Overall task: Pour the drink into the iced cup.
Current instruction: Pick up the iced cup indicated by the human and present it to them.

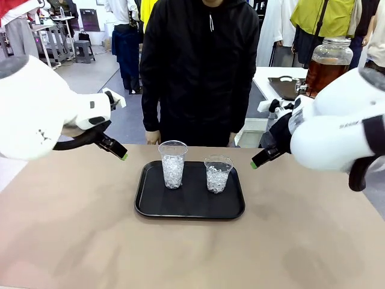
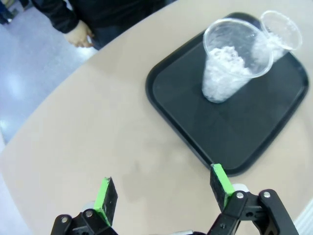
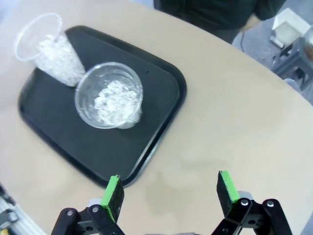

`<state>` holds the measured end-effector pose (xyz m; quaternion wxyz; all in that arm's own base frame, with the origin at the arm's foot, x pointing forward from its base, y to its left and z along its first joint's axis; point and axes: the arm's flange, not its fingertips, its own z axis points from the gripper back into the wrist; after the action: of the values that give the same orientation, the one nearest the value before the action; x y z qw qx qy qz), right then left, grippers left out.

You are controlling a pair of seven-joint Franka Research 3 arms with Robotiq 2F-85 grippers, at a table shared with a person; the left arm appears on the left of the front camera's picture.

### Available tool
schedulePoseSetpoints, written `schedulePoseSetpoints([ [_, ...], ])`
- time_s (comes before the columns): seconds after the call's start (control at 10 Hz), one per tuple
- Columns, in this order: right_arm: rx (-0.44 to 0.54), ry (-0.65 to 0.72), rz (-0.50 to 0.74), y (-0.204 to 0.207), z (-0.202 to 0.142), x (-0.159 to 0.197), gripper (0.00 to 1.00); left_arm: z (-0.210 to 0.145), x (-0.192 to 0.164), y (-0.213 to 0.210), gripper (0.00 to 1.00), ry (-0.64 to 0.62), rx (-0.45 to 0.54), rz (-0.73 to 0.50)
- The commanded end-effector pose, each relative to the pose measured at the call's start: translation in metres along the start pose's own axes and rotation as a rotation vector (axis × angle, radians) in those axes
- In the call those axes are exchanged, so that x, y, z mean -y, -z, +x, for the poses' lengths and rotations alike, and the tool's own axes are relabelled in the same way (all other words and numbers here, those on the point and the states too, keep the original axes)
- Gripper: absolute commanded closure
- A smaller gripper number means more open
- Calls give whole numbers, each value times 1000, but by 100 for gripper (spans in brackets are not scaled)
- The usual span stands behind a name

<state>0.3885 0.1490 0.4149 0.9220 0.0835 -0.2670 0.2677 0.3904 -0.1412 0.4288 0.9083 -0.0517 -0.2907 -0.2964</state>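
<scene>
bright even indoor light | soft shadows | wrist views edge-warped, slightly blurred

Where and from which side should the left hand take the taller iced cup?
Hold the taller cup at mid wall, below the rim, probably coming level from the robot's left: it stands upright, that side is free, and the shorter cup stands to its right.
</scene>
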Motion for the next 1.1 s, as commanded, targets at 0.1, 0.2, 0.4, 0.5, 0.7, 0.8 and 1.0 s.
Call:
schedulePoseSetpoints([
  [0.1, 35, 27, 160, -52, 20, 33, 0, 5, -31, -42, 0, -41, 11, -186],
  [0.2, 51, 56, 188, -63, 23, 42, 0, 23, -40, -57, 0, -60, 6, -221],
  [0.4, 63, 169, 286, -78, 36, 71, 0, 26, -61, -54, 0, -135, -26, -340],
  [0.5, 68, 223, 362, -81, 42, 85, 0, 40, -72, -52, 0, -193, -12, -429],
  [0.7, 79, 332, 510, -79, 42, 115, 0, 46, -89, -43, 0, -309, 64, -568],
  [0.8, 87, 370, 551, -74, 36, 125, 0, 44, -93, -37, 0, -355, 92, -615],
  [1.0, 102, 417, 636, -66, 30, 137, 0, 42, -96, -27, 0, -416, 113, -656],
])
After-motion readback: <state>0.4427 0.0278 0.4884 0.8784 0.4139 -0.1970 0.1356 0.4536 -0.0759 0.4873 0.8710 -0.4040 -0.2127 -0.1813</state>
